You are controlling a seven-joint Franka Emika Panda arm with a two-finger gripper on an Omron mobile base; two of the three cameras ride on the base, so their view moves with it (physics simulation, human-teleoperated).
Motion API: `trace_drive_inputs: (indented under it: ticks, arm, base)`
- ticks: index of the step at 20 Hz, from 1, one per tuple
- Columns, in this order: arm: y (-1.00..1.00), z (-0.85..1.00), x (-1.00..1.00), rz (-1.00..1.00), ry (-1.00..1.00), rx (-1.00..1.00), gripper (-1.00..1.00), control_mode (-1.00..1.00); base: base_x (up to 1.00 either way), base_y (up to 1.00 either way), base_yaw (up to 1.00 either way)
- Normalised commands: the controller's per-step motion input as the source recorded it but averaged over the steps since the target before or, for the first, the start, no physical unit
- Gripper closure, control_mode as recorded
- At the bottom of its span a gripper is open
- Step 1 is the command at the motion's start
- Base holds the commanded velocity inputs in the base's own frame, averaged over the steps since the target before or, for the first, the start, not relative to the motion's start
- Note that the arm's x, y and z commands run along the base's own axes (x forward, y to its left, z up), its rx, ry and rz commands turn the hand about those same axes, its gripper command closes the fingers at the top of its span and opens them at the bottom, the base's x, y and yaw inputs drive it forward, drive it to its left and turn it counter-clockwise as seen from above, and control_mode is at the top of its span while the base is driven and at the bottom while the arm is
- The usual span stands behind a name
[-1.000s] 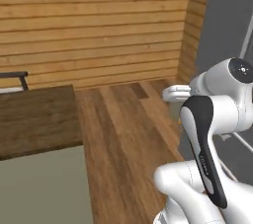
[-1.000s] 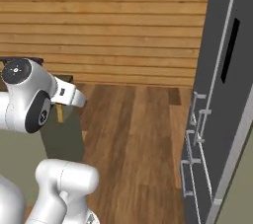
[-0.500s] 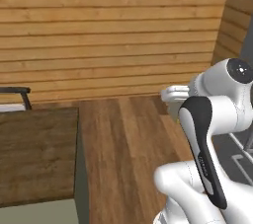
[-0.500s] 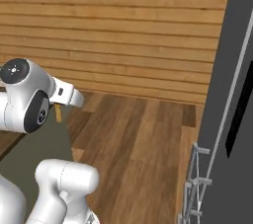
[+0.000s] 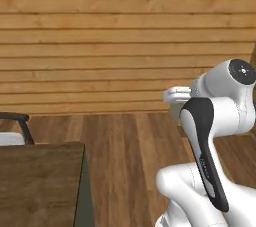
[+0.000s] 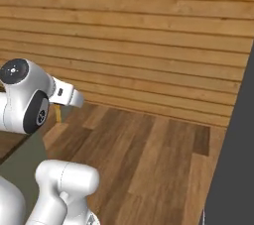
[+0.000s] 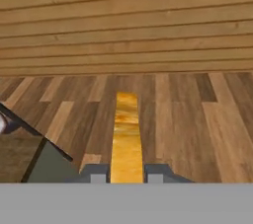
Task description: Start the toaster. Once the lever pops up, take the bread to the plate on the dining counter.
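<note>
Your gripper (image 7: 126, 178) is clamped on the bread (image 7: 126, 139), carried edge-on.

In the hand view you see the golden-crusted slice standing between the two fingertips (image 7: 97, 175), held above the plank floor (image 7: 197, 114) with the wooden wall (image 7: 126, 20) ahead. A dark wood counter corner (image 5: 40, 181) sits at your lower left in the left base view, with a dark chair back (image 5: 15, 121) just behind it.
</note>
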Motion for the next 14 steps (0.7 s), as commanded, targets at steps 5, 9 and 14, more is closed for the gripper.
trace_drive_inputs:
  ticks: [5, 9, 14]
  arm:
    - [0.00, 0.00, 0.00, 0.00, 0.00, 0.00, 1.00, 1.00]
    - [0.00, 0.00, 0.00, 0.00, 0.00, 0.00, 1.00, 1.00]
    - [0.00, 0.00, 0.00, 0.00, 0.00, 0.00, 1.00, 1.00]
  base:
    - [1.00, -0.23, 0.26]
    - [1.00, -0.18, 0.30]
    - [1.00, -0.05, 0.46]
